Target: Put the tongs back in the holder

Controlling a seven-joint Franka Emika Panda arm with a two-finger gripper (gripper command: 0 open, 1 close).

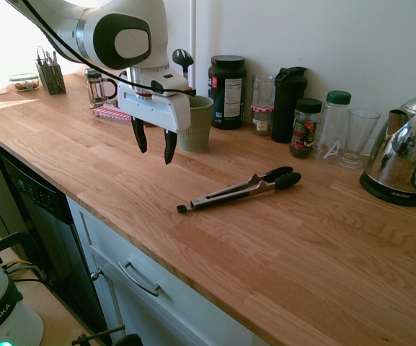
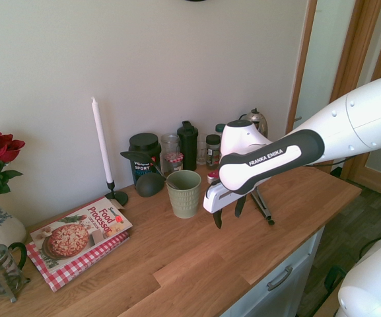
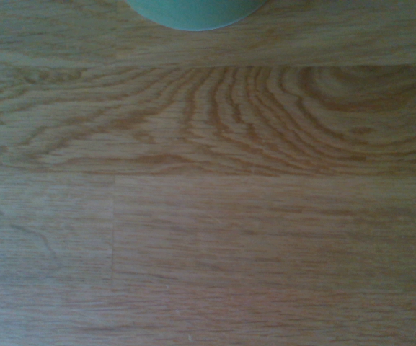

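Gripper (image 1: pixel 155 148) hangs open beside the holder (image 1: pixel 197 124), tongs (image 1: pixel 240 189) well apart.

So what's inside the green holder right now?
A black utensil rises above the rim of the holder; its bottom is out of sight. The tongs lie on the countertop, and the gripper is open and empty.

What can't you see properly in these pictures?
- Holder: in the first exterior view the hand covers its left side; in the wrist view only its rim shows, cut off by the edge.
- Tongs: in the second exterior view mostly hidden behind the arm; only a bit shows.
- Jar labels: too small to read.
- Inside the holder: no view looks in.
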